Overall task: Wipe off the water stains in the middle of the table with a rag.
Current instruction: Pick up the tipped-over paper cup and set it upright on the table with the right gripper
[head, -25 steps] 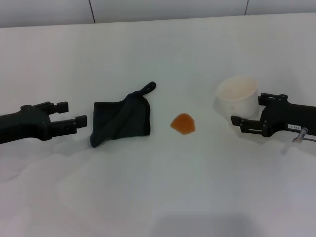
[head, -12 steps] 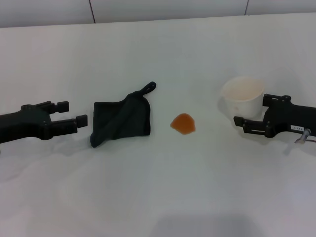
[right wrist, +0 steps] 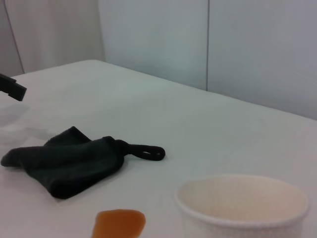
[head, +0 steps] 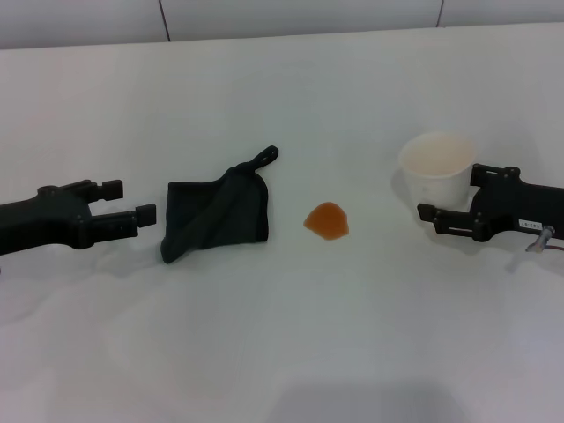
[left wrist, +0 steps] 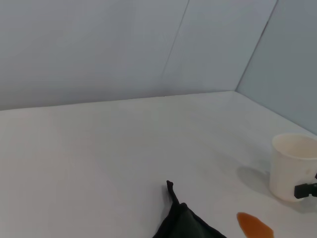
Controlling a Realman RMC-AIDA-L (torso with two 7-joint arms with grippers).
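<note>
Table (head: 291,352): broad white top carrying every item below; a pale wall runs behind its far edge.
Left gripper (head: 129,205): low over the table on the side of the rag away from the stain, fingers spread apart with nothing between them, tips just short of the rag's near edge and not touching it.
Right gripper (head: 445,196): on the far side of the stain from the rag, fingers parted to either side of the cup's wall; contact with the cup cannot be confirmed.
Rag (head: 214,216): dark cloth lying crumpled and flat on the table, just beside the stain on its left-arm side, apart from it; the corner loop points toward the far wall.
Cup (head: 434,170): opaque white, upright, open mouth up, on the opposite side of the stain from the rag.
Water stains (head: 327,219): single orange-amber blot, mid-table, between rag and cup, nearer the rag, uncovered.
</note>
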